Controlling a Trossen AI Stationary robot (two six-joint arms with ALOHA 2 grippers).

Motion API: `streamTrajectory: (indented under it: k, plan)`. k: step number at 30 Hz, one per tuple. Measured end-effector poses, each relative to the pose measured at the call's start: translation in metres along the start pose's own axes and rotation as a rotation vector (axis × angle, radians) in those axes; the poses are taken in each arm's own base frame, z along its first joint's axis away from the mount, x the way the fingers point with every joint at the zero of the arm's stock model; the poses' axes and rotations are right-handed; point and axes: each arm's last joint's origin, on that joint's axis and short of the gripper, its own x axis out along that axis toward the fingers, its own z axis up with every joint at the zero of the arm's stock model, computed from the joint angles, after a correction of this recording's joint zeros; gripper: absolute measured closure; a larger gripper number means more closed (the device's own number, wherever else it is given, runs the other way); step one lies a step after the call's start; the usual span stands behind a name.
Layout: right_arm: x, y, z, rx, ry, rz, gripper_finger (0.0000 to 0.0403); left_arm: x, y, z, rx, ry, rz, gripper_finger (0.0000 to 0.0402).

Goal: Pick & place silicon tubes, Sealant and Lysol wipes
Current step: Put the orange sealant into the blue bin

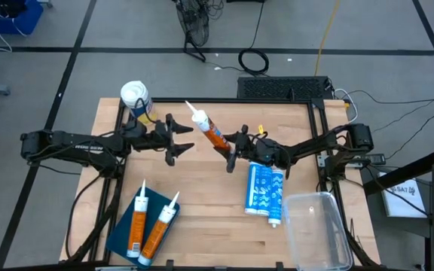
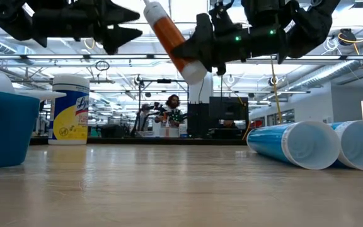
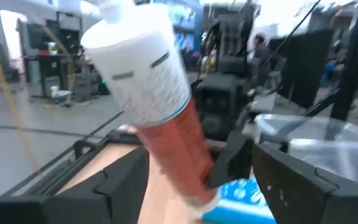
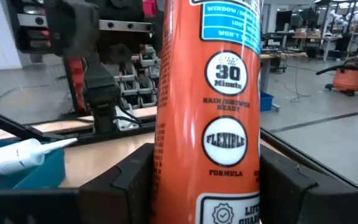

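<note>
My right gripper [image 1: 233, 148] is shut on an orange sealant tube [image 1: 208, 129], held in the air over the table's middle. It also shows in the low view [image 2: 172, 38]. My left gripper [image 1: 173, 140] is open just left of the tube. Its fingers stand apart short of the tube's white upper part [image 3: 145, 68], and I see no touch. The Lysol wipes canister [image 1: 136, 100] stands upright on its base at the far left and also shows in the low view [image 2: 70, 110]. My right gripper pinches the tube's orange body [image 4: 173, 174] between its two fingers, near the tube's rear end. The fingers come about level from the table's right and lie across the tube. The tube is lifted clear and tilted, its nozzle [image 1: 190, 107] up toward the far left.
Two orange tubes [image 1: 149, 226] lie on a blue tray [image 1: 123, 233] at the near left. Three blue tubes [image 1: 266, 190] lie side by side right of centre. A clear plastic bin [image 1: 319, 229] stands at the near right. People show in the room beyond [image 2: 172, 110].
</note>
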Motion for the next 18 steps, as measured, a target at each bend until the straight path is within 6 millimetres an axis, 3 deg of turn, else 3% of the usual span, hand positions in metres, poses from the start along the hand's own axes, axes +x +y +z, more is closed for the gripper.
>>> streamTrajectory:
  k: [5,11,18]
  plan:
    - [0.000,0.002,0.005,0.012,-0.039,0.067,0.0201,-0.001,0.000,0.010,-0.019,-0.098,-0.018,0.0101]
    - [-0.002,0.007,0.006,0.019,-0.057,0.082,0.0201,0.003,0.000,0.008,-0.065,-0.109,-0.022,0.0096]
    - [-0.003,0.011,0.006,0.019,-0.057,0.097,0.0201,0.031,0.001,0.013,-0.086,-0.097,-0.075,0.0096]
